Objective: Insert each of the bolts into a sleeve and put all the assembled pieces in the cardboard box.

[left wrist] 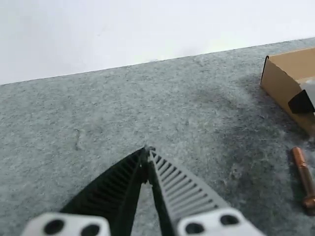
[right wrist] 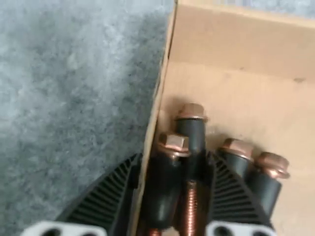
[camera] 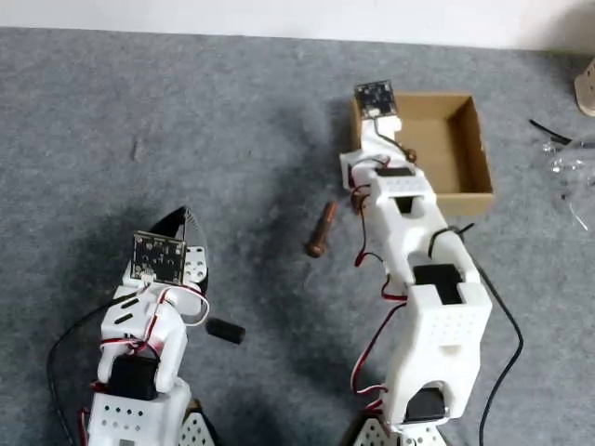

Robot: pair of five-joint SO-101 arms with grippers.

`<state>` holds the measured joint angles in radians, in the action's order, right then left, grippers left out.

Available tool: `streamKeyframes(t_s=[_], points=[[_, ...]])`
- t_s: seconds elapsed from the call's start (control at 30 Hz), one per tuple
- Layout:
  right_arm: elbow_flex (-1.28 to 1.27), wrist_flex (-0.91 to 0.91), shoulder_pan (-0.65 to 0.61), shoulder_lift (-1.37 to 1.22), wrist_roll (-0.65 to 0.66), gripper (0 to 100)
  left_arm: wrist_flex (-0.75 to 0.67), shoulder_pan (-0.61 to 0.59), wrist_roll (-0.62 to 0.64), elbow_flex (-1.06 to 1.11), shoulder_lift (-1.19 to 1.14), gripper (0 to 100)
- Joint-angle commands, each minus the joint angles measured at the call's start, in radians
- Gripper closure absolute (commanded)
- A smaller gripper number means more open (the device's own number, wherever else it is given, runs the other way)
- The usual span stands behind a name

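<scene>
Counting heads in the open brown cardboard box [right wrist: 236,39]: four assembled pieces [right wrist: 237,147], each a copper hex-headed bolt seated in a black cylindrical sleeve, lie bunched together in the corner against one side wall. More could be tucked under the arm; the angle won't let me say.

The right gripper [right wrist: 174,160] hangs directly over that cluster. Its ribbed black jaws are spread wide and two of the pieces sit in the gap, which looks far too broad to be pinching either of them.

Out on the grey carpeted table [camera: 232,121], one bare copper bolt [camera: 321,230] lies on its side near the box but apart from it. A short black sleeve [camera: 226,330] lies well away from that bolt, just beside the left arm.

By my reckoning the job is nearly home, with one bolt and one sleeve left to join and drop in.

The left gripper [left wrist: 147,152] sits well above bare carpet, jaws pressed together on nothing, the loose bolt [left wrist: 302,177] well off to its side.
</scene>
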<state>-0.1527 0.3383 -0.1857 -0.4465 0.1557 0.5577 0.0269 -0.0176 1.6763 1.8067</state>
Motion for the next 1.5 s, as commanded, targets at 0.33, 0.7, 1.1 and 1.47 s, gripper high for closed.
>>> streamKeyframes(t_s=[0.33, 0.7, 1.1, 1.47], points=[[0.018, 0.120, -0.015, 0.097, -0.006, 81.3, -0.021, -0.010, 0.005, 0.019, 0.012, 99], [-0.309, 0.110, -0.021, 0.607, -0.008, 81.4, -0.021, -0.010, 0.005, 0.019, 0.012, 99], [-0.954, -0.041, -0.226, 1.276, 0.000, 81.4, -0.023, -0.048, 0.003, 0.019, 0.018, 99], [-1.141, 0.053, -0.452, 1.422, 0.000, 81.4, -0.025, -0.125, 0.011, 0.012, 0.019, 99]])
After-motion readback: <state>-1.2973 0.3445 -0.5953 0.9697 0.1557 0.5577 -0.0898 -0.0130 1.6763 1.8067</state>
